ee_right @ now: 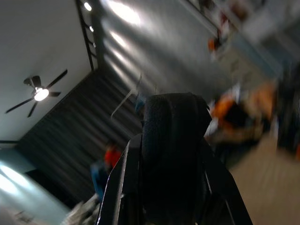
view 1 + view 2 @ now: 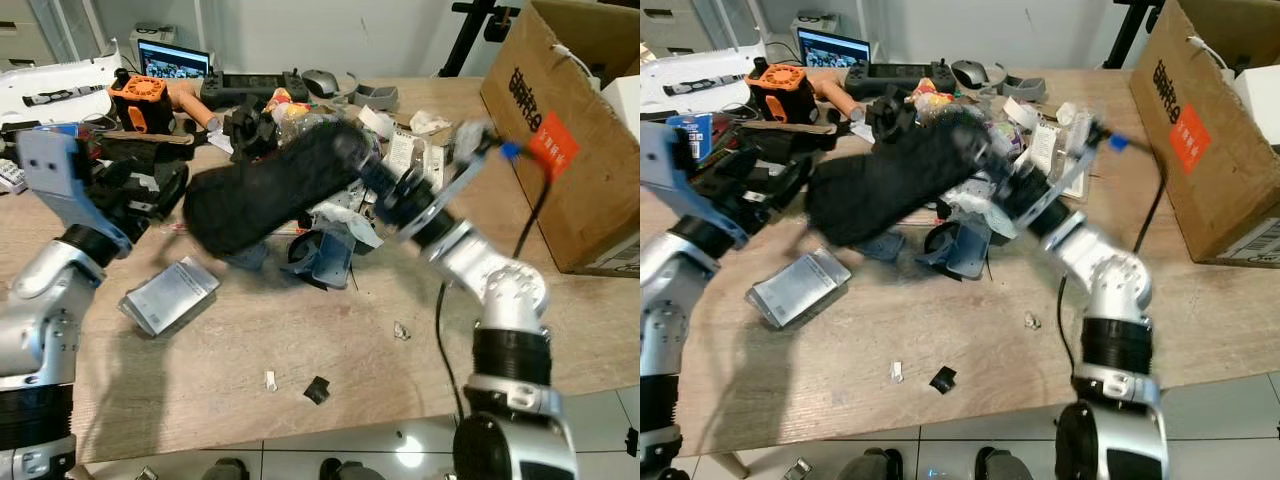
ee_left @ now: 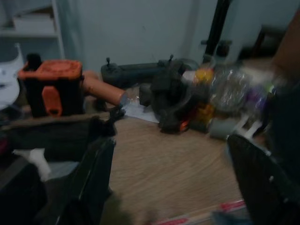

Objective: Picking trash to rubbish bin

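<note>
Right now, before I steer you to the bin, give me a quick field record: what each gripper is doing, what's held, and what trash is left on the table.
right gripper: raised over the table, jaws shut on the black foam roll
left gripper: low at the table's left side, jaws open, holding nothing
nearest loose trash: silver packet, black scrap, small white scrap
table: wooden, cluttered at the back
cardboard box: on the table's right end
rubbish bin: cannot tell where
</note>
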Tool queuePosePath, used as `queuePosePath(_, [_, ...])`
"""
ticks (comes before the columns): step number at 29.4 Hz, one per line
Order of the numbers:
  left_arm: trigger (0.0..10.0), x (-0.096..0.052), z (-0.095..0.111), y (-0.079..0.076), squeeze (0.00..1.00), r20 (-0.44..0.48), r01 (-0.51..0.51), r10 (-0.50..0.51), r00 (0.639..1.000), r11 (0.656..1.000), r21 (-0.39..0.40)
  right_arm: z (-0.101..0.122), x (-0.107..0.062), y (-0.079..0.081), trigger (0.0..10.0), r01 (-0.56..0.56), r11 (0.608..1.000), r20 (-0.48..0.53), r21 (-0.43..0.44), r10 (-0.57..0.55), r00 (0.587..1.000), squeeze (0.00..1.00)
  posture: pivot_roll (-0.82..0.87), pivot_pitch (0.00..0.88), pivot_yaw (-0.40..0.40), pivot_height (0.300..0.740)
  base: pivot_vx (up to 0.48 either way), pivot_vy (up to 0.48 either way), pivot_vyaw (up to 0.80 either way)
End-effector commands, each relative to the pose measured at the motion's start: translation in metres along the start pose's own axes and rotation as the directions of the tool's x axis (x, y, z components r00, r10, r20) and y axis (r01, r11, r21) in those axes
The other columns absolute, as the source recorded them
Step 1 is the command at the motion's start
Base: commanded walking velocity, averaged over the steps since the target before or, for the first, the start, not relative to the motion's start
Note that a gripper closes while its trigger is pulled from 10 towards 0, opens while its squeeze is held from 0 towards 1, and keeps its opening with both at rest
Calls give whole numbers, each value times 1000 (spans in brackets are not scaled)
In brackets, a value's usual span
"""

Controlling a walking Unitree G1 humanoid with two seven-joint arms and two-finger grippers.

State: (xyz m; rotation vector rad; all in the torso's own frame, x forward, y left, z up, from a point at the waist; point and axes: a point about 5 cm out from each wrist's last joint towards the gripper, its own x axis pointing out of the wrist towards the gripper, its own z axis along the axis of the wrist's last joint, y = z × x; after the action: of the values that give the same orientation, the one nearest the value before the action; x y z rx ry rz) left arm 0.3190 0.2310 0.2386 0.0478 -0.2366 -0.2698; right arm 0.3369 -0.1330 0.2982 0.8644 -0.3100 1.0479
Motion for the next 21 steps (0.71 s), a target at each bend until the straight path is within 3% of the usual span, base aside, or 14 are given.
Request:
queuePosePath(1, [10000,0,-10,-2,0,-46,-22,26,999,997,73,21,6,16,0,-65,988,34,-139,71,997,0,51,191,-37,740,0,0,0])
queuePosePath(2, [10000,2,-12,-4,0,-48,-35,39,998,995,93,28,8,20,0,-68,977,22,-204,74,997,0,50,198,-39,740,0,0,0])
queuePosePath(6, [10000,5,-14,-4,0,-44,-74,79,996,991,110,42,10,23,0,-42,956,27,-292,52,998,0,46,216,-44,740,0,0,0])
queuePosePath(8, [10000,7,-15,-7,0,-43,-94,101,994,987,134,64,9,23,0,38,920,95,-390,-1,995,0,44,190,-44,740,0,0,0])
queuePosePath(9, [10000,7,-15,-7,0,-43,-94,101,994,987,134,64,9,23,0,38,920,95,-390,-1,995,0,44,190,-44,740,0,0,0])
queuePosePath(10, [10000,9,-16,-10,0,-43,-91,98,994,986,140,85,7,20,0,136,867,178,-480,-56,982,0,43,214,-48,740,0,0,0])
queuePosePath(11, [10000,10,-18,-17,0,-38,-82,88,995,987,140,122,-4,16,0,336,732,348,-592,-143,927,0,35,195,-41,740,0,0,0])
queuePosePath(12, [10000,10,-18,-17,0,-38,-82,88,995,987,140,122,-4,16,0,336,732,348,-592,-143,927,0,35,195,-41,740,0,0,0])
queuePosePath(13, [10000,10,-18,-20,0,-35,-77,82,996,988,135,137,-12,15,0,420,656,418,-627,-171,892,0,34,187,-40,740,0,0,0])
queuePosePath(15, [10000,11,-19,-24,0,-32,-71,76,997,989,132,156,-24,14,0,511,548,495,-663,-192,848,0,34,200,-44,740,0,0,0])
queuePosePath(16, [10000,11,-19,-24,0,-32,-71,76,997,989,132,156,-24,14,0,511,548,495,-663,-192,848,0,34,200,-44,740,0,0,0])
queuePosePath(18, [10000,11,-22,-27,0,-34,-70,75,997,988,137,171,-37,14,0,574,461,544,-676,-213,812,0,32,206,-44,740,0,0,0])
queuePosePath(20, [10000,11,-22,-27,0,-34,-70,75,997,988,137,171,-37,14,0,574,461,544,-676,-213,812,0,32,206,-44,740,0,0,0])
queuePosePath(21, [10000,10,-22,-28,0,-33,-74,79,996,989,131,178,-44,14,0,604,411,567,-683,-224,793,0,26,185,-39,740,0,0,0])
